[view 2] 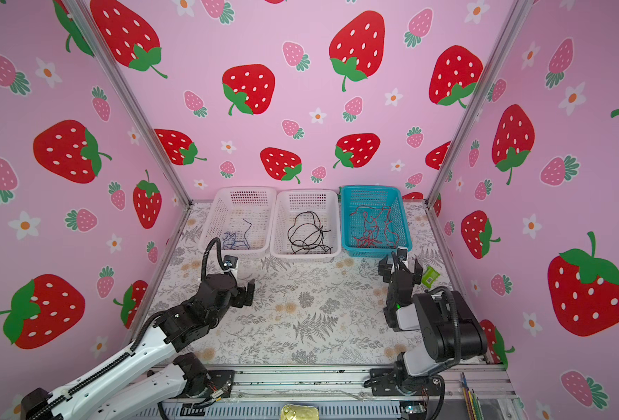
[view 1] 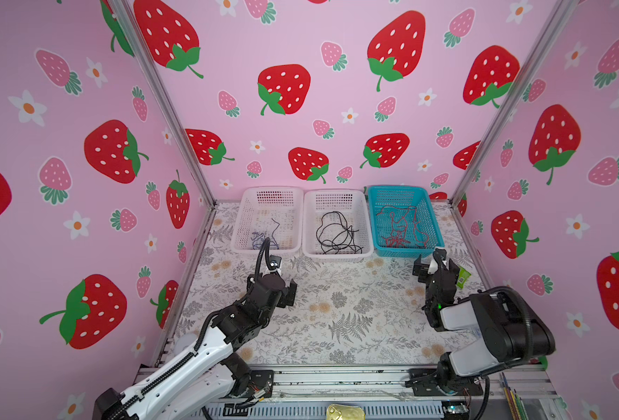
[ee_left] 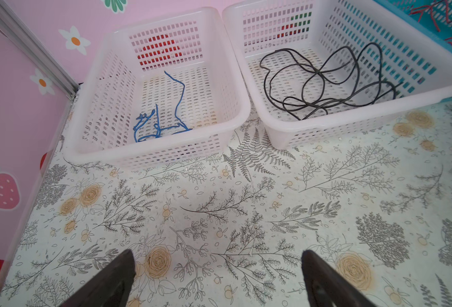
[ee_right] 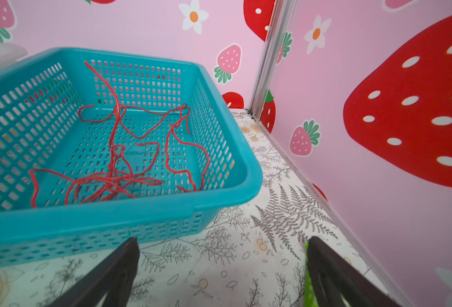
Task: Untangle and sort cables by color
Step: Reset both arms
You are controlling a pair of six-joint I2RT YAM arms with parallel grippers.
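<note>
Sort status: looks done, no loose cable on mat (ee_left: 246,199).
- Blue cables (ee_left: 157,117): in white basket (ee_left: 166,144), upper left of left-wrist frame.
- Black cables (ee_left: 319,72): 2nd white basket (ee_left: 339,123), upper right.
- Red cables (ee_right: 116,127): teal basket (ee_right: 113,212), left of right-wrist frame.
- Risk: any re-reach could snag limp loops and drag them out. Green item (view 1: 462,277) by R jaw may get knocked.
- L gripper (ee_left: 217,255): jaws spread wide, empty, over mat.
- R gripper (ee_right: 222,239): same.

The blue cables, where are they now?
In both top views the blue cables lie in the leftmost white basket, toward its front wall, next to the middle white basket holding black cables.
</note>
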